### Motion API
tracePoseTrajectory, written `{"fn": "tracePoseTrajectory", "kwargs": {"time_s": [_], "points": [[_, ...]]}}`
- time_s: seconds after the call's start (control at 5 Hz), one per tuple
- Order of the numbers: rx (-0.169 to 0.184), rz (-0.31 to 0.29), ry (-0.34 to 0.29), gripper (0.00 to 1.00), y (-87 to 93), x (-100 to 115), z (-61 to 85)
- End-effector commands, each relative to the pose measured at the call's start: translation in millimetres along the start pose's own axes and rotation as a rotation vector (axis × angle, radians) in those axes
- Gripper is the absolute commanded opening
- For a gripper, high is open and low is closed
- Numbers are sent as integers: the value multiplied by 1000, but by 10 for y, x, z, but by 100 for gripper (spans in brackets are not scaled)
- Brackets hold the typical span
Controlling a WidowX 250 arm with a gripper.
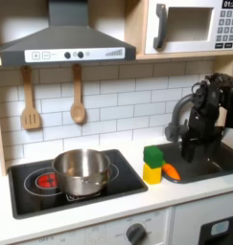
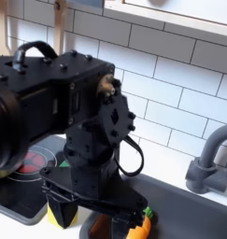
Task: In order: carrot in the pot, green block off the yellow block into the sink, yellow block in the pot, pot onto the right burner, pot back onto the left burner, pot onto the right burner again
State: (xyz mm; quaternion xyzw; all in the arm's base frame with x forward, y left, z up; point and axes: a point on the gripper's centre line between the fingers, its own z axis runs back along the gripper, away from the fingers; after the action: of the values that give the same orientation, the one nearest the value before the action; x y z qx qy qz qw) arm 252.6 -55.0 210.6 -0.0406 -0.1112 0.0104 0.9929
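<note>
Hanging over the sink (image 1: 216,158) in the first exterior view, your gripper (image 1: 190,153) sits low with its tips dark against the basin, so I cannot tell whether the jaws are apart or together; nothing appears held. At its nine o'clock lies the carrot (image 1: 171,172), inside the sink near its left end, apart from the yellow block (image 1: 151,173), which carries the green block (image 1: 153,155) stacked on top. That stack stands beside the basin, so a sideways knock would likely drop the green one in. Further toward nine o'clock, the pot (image 1: 81,170) waits on a burner of the stove (image 1: 27,191), apparently empty; the carrot looks like your first pick.
</note>
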Motion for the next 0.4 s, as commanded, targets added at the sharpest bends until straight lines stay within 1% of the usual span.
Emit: {"fn": "tracePoseTrajectory", "kwargs": {"time_s": [0.0, 0.2], "points": [[3, 32, -35, 100, -31, 106, -116], [-13, -5, -50, 100, -103, 316, -324]]}}
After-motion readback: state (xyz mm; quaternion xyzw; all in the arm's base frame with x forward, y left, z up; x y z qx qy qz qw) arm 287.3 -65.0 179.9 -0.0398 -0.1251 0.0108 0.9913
